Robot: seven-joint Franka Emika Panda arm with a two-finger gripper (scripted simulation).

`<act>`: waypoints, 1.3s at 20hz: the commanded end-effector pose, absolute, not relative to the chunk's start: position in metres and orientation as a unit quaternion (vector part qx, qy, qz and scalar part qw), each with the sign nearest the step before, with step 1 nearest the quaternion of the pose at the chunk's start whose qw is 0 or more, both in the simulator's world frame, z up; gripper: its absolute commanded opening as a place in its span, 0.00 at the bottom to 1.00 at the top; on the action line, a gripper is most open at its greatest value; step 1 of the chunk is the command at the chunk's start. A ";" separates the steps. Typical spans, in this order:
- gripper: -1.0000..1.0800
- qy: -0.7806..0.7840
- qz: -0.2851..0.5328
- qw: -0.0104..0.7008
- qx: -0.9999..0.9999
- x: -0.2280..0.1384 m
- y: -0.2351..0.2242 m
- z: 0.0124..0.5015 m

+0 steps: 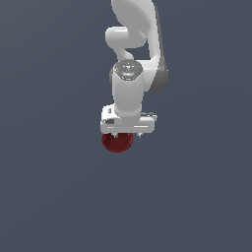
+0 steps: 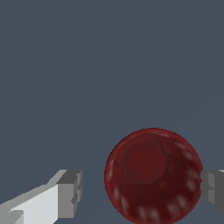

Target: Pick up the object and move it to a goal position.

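The object, a small dark red bowl [image 1: 117, 142] with a pale speckled rim, lies on the flat grey ground directly under the white gripper hand. In the wrist view the bowl [image 2: 153, 175] sits open side up between the two grey fingers. My gripper [image 1: 127, 135] is open and still above the bowl [image 2: 142, 190]. One fingertip [image 2: 72, 192] stands clearly apart from the bowl. The other fingertip [image 2: 212, 186] looks right at its rim. In the exterior view the hand hides the bowl's upper part.
The plain dark grey ground [image 1: 59, 187] extends all around. The white arm [image 1: 129, 83] rises above the gripper. No other object shows.
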State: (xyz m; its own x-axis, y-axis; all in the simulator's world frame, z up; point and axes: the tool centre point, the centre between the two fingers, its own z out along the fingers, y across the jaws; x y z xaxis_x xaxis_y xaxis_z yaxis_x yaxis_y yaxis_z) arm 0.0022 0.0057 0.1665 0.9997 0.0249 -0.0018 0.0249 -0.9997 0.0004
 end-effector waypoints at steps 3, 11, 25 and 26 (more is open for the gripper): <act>0.62 0.011 0.000 0.000 1.000 0.003 0.003 0.167; 0.62 0.004 0.003 0.002 1.000 0.004 -0.010 0.172; 0.62 -0.031 -0.063 0.017 0.997 0.008 -0.002 0.147; 0.62 -0.036 -0.072 0.020 0.997 0.008 -0.001 0.143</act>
State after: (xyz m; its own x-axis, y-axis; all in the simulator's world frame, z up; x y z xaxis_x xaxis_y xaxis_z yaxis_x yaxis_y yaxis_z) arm 0.0083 -0.0030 0.1482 0.9911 -0.0609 -0.1182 -0.0571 -0.9977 0.0358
